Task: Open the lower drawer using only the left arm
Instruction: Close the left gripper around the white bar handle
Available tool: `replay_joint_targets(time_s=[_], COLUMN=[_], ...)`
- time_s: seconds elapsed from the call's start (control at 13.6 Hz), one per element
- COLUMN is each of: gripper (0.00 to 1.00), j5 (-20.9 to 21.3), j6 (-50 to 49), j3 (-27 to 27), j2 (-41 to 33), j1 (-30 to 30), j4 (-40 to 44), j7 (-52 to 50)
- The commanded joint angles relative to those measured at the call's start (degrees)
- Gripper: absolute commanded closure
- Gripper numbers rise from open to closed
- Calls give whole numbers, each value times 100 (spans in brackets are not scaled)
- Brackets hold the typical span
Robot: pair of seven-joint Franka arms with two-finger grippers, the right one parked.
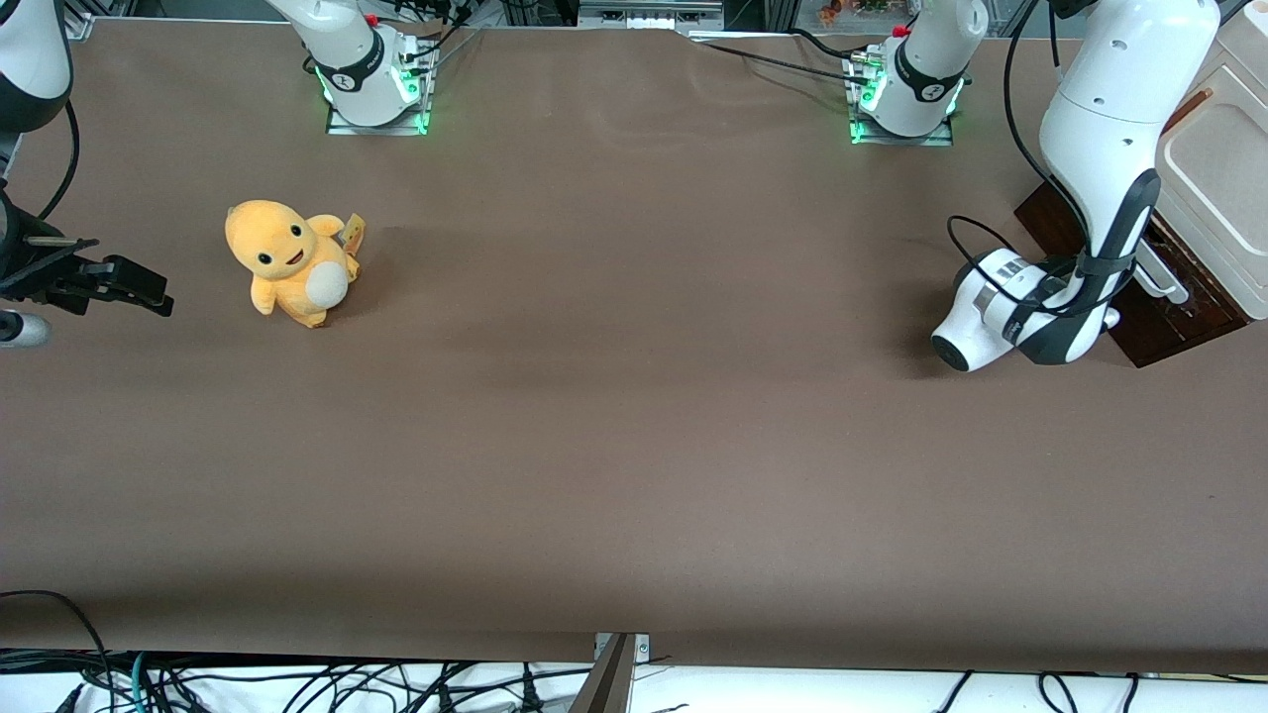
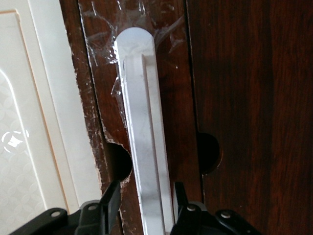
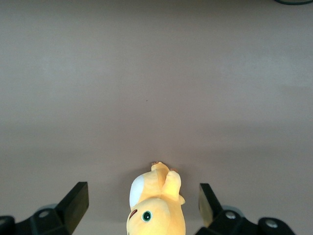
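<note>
Hand (image 2: 143, 200) astride dark drawer's (image 2: 244, 98) white handle (image 2: 144, 147)

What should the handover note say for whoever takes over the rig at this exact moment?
Tool: the left arm's tool is at the white bar handle of the lower drawer, one finger on each side of the bar; whether they press it cannot be told.
Things: the drawer's dark wood front sits at the working arm's end of the table, beside the cream cabinet panel. The left arm bends down to it.
Done: reach and alignment on the handle.
Left: close on the bar if not gripped, then pull the drawer out.
</note>
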Motion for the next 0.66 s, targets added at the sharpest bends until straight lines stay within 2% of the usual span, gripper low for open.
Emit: replay_joint_targets(time_s=[0.0,0.15,0.37,0.44,0.59], gripper=[59,61,83,87,88], j5=[165,165,157,157,139], j6=[207,225,234,234,234], j3=[-34,-34,-34,-34,-34], j2=[-142,-115,-115,-115,-106], j1=[42,50,50,59,59], j4=[-113,-69,-69,-69,-69], j7=[33,51,51,60,69])
